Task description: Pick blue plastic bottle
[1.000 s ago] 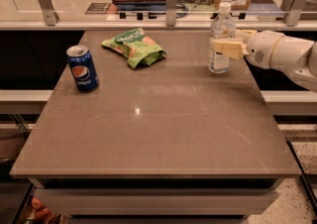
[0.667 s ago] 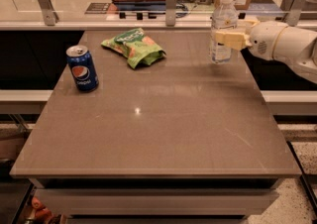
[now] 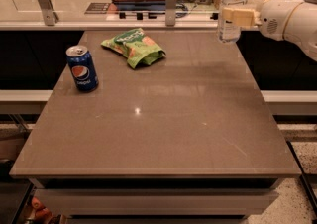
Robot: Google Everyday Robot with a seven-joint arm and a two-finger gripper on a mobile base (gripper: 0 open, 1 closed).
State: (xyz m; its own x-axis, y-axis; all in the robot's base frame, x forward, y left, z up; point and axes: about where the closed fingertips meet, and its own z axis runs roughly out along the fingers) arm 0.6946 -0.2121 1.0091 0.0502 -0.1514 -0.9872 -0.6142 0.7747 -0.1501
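- Since the earlier frames the blue plastic bottle (image 3: 233,0) is up off the table (image 3: 163,139), carried higher by the gripper (image 3: 238,16)
- Nearest on the left, the Pepsi can (image 3: 82,68) stands upright, well apart from the lift, so a knock looks unlikely
- Further back, the green chip bag (image 3: 134,47) lies flat, also well apart from the arm
- Farthest, over the table's right rear corner, the gripper is clenched around the bottle's labelled middle, and the bottle hangs upright in the air
- The likely trouble is slip: thin, smooth plastic could buckle or slide between the pads, and a drop here could send the bottle off the table's edge
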